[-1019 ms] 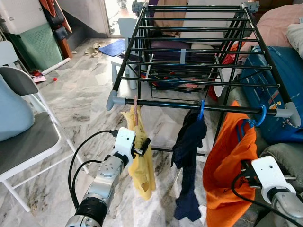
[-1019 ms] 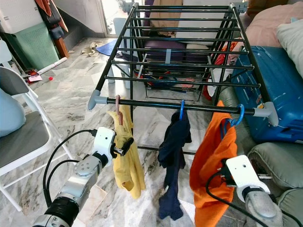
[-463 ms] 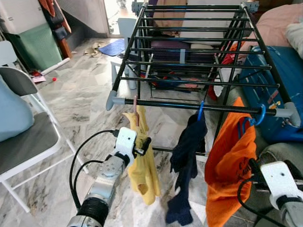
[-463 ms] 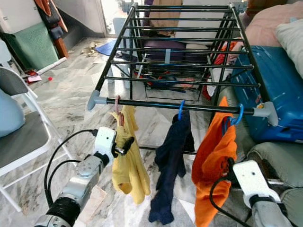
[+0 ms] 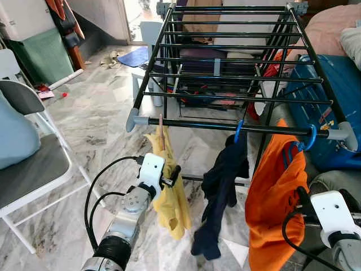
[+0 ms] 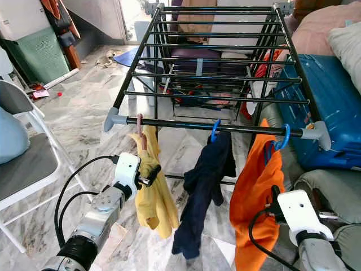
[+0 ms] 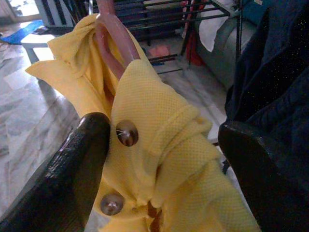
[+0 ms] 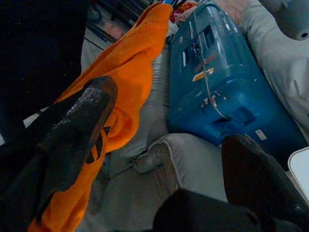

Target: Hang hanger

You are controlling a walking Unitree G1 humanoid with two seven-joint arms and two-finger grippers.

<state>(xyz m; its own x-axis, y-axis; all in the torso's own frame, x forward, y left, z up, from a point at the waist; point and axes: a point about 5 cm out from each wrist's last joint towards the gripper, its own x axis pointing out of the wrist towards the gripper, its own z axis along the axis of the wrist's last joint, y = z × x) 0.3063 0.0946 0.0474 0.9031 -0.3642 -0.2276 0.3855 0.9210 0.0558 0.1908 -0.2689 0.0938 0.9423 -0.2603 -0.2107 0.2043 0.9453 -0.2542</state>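
Three hangers on the rack's front bar [image 5: 225, 125]: yellow shirt [image 5: 169, 192], navy garment [image 5: 220, 186], orange shirt [image 5: 273, 209]. Left gripper [image 7: 159, 159], jaws spread, straddles the yellow shirt's pink hanger [image 7: 113, 41]. Right gripper [image 8: 169, 159], jaws released, sits beside the orange shirt.

Garments [image 5: 219, 186] crowding front rail [image 5: 237, 126]

Yellow shirt [image 5: 169, 197], navy garment [image 5: 223, 186], orange shirt [image 5: 273, 197], black rack [image 5: 225, 56].
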